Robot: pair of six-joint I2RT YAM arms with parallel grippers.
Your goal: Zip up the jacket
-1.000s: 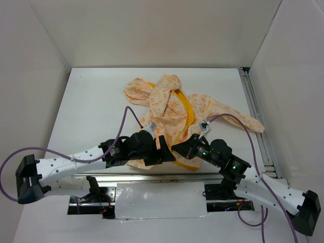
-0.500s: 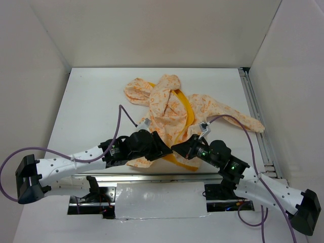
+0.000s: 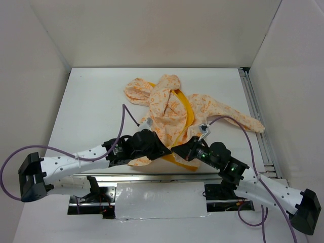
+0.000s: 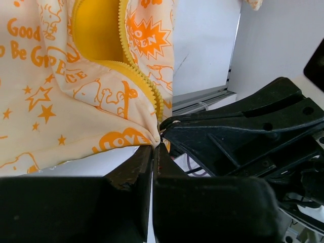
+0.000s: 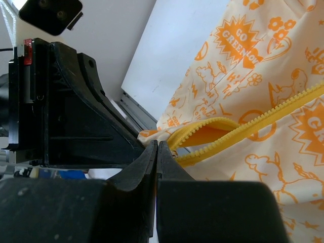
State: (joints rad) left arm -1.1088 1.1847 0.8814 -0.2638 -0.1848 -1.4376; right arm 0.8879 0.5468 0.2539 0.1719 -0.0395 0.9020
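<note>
Both grippers clamped on the jacket [image 3: 169, 109] hem, zipper bottom mostly hidden
You can't see a slider or the ends of the zipper [image 4: 144, 83]: in the top view both wrists cover the hem, and each wrist view blocks the contact with its own fingers. Left gripper [image 4: 153, 148] and right gripper [image 5: 157, 147] each have fingers pressed together on the hem corner, tips nearly meeting. Jacket lies mid-table [image 3: 91, 101], long axis near-to-far, hem toward the bases, one sleeve [image 3: 238, 116] out right. Versus half a second ago the left gripper has edged toward the right one; jacket unmoved
</note>
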